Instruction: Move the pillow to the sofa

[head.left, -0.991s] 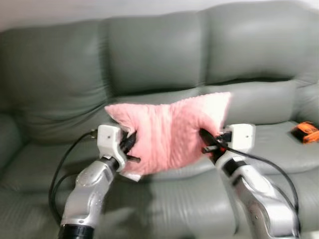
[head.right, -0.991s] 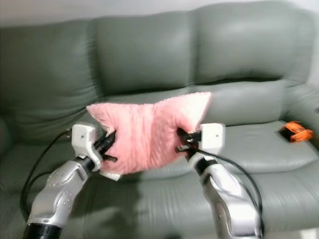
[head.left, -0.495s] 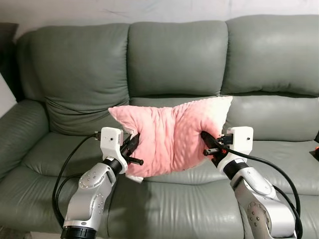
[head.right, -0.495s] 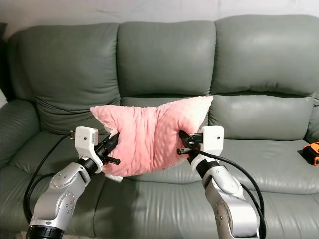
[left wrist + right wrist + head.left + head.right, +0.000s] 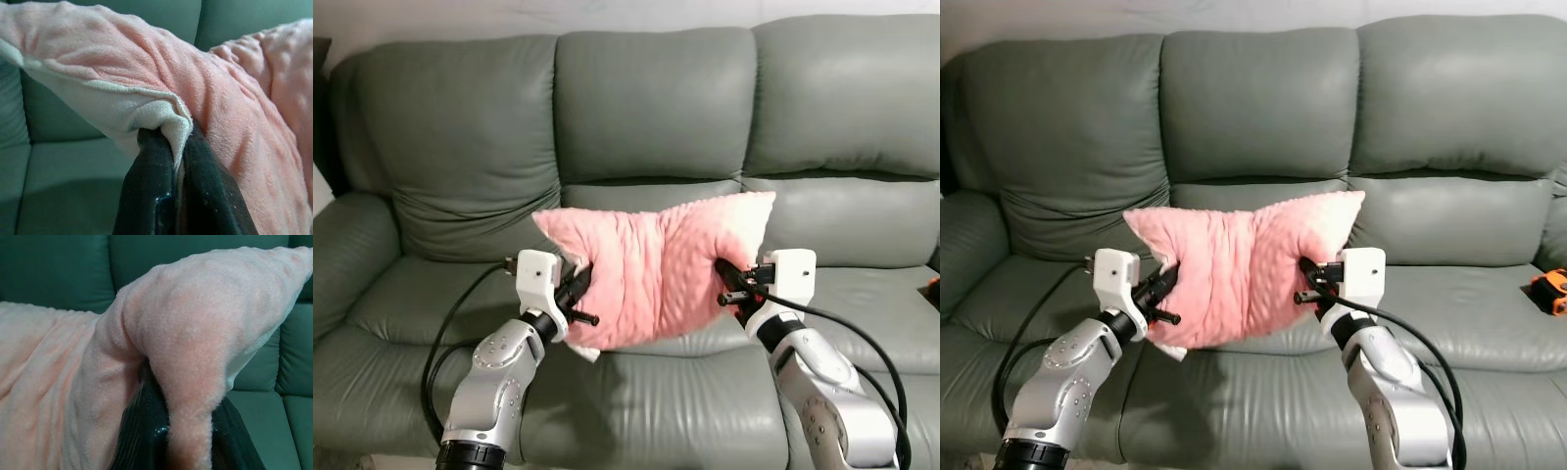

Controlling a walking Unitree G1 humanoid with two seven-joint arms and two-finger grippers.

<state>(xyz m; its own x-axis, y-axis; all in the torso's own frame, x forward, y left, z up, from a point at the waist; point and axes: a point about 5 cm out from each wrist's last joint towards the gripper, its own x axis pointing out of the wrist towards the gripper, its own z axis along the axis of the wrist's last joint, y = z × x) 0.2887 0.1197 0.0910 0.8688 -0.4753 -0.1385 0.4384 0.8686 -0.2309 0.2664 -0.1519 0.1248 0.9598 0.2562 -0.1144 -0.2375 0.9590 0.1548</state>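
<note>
A fuzzy pink pillow [image 5: 651, 264] hangs in the air in front of the grey-green sofa [image 5: 646, 117], above its middle seat cushion. My left gripper [image 5: 582, 294] is shut on the pillow's left edge, pinching the white cloth [image 5: 161, 112] between its black fingers [image 5: 146, 196]. My right gripper [image 5: 729, 284] is shut on the pillow's right edge, where a fold of pillow [image 5: 195, 357] sits between its fingers [image 5: 142, 435]. The pillow sags between the two arms.
The sofa has three back cushions and a left armrest [image 5: 347, 250]. An orange and black object [image 5: 1552, 291] lies on the right seat cushion. Black cables [image 5: 440, 343] loop from both wrists.
The camera view has settled from blurred to sharp and shifted, the sofa now more square. Both grippers still hold the pillow the same way.
</note>
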